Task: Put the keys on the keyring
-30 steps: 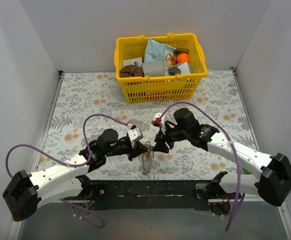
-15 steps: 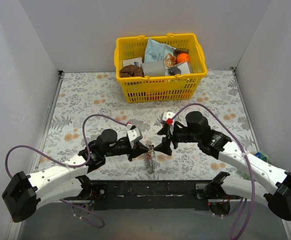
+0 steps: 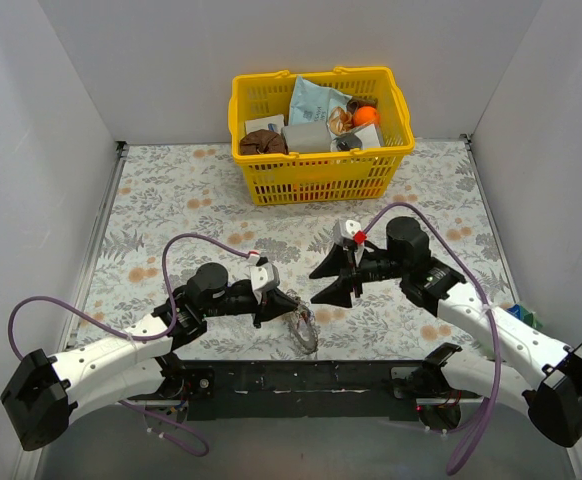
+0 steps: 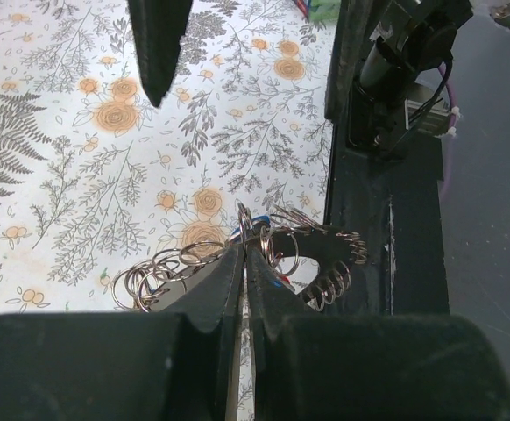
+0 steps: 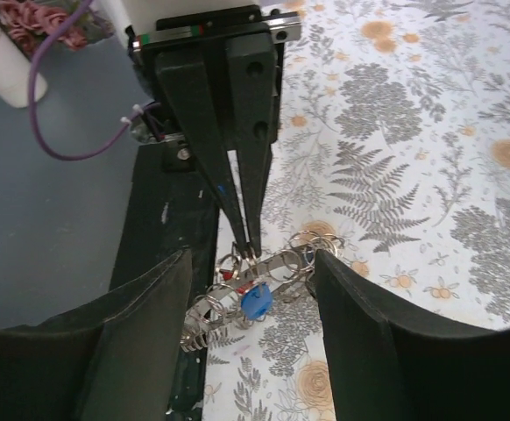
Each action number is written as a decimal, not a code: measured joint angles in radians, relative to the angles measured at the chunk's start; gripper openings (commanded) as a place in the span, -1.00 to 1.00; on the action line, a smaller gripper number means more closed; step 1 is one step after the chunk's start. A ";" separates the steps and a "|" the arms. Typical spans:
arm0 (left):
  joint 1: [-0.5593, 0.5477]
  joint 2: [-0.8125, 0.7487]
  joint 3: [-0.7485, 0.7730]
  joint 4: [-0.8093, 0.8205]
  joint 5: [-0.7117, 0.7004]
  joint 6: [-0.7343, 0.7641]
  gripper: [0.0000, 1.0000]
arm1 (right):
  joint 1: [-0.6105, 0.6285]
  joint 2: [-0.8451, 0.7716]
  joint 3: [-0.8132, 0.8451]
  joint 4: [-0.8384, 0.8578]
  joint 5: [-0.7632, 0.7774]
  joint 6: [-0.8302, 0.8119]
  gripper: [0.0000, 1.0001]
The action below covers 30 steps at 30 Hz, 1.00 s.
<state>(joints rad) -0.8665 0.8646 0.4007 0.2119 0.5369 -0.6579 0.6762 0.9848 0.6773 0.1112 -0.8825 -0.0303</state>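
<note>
My left gripper (image 3: 276, 308) is shut on the keyring (image 3: 302, 327), a flat silver band hung with several small split rings, and holds it at the table's near edge. In the left wrist view the jaws (image 4: 244, 250) pinch the band's edge, with the keyring (image 4: 329, 263) spreading to both sides. My right gripper (image 3: 327, 282) is open and empty, just right of the ring. In the right wrist view its fingers (image 5: 253, 259) stand wide either side of the keyring (image 5: 292, 257). A blue key head (image 5: 255, 303) and a red one (image 5: 230, 277) hang on the ring. No pale key shows.
A yellow basket (image 3: 321, 182) full of packets stands at the back centre. The black base rail (image 3: 301, 377) runs along the near edge under the keyring. A small green and blue item (image 3: 521, 316) lies at the far right. White walls close in on three sides.
My right gripper has risen beside the keyring, with its fingers now wide apart. My left gripper has barely moved, still holding the ring.
</note>
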 measured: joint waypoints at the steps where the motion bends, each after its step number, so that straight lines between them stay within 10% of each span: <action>1: 0.000 -0.001 0.000 0.003 0.003 0.000 -1.00 | 0.000 0.004 0.000 0.002 -0.018 0.001 0.24; 15: -0.001 -0.001 0.000 0.029 0.031 -0.004 -1.00 | 0.000 0.066 -0.036 0.031 -0.119 0.014 -0.35; 30: -0.001 0.005 0.000 0.036 0.048 -0.015 -1.00 | 0.006 0.129 -0.071 0.109 -0.119 0.054 -0.34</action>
<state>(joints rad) -0.8673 0.8696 0.4011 0.2478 0.5850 -0.6727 0.6823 1.1133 0.6067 0.2199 -1.0019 0.0235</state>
